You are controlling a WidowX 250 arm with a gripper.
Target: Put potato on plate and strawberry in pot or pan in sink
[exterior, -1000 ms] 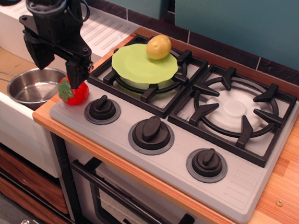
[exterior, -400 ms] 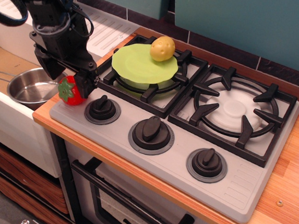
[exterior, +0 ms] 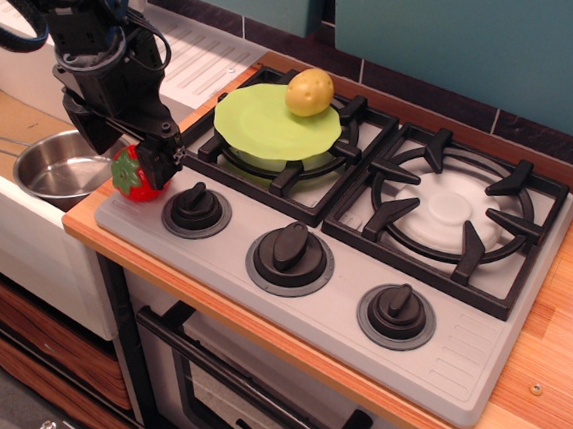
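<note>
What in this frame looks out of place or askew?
The plate sits on the stove's left burner grate rather than on a flat surface, with the potato perched at its back rim. The strawberry lies tipped on its side at the stove's front-left corner, at the end effector, outside the pan.

No readable text, label, brand, number or sign shows on anything in view.

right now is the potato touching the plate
Touching. The only camera view shows the potato resting on the far rim of the green plate, with no gap between them.
</note>
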